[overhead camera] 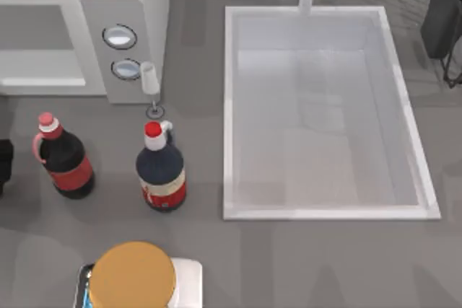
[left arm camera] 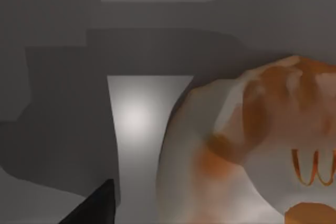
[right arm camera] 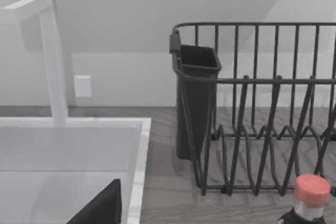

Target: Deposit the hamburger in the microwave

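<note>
From above, the microwave [overhead camera: 79,41] sits open beside the sink [overhead camera: 231,106], with two cola bottles [overhead camera: 162,171] in front of it that I could knock over. On the left wrist, the hamburger [left arm camera: 247,150] looms right against my left end effector; I cannot tell if it's gripped, so it may drop. The right wrist faces the dish rack [right arm camera: 262,108], parked; I cannot tell its opening.

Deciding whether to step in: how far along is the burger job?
Done: nothing I can confirm; what shows of the microwave cavity in the top view looks bare. In hand: the left gripper is right beside the hamburger; I cannot tell whether it is gripped. Left: carry it over and set it inside. The right gripper sits idle by the sink.
</note>
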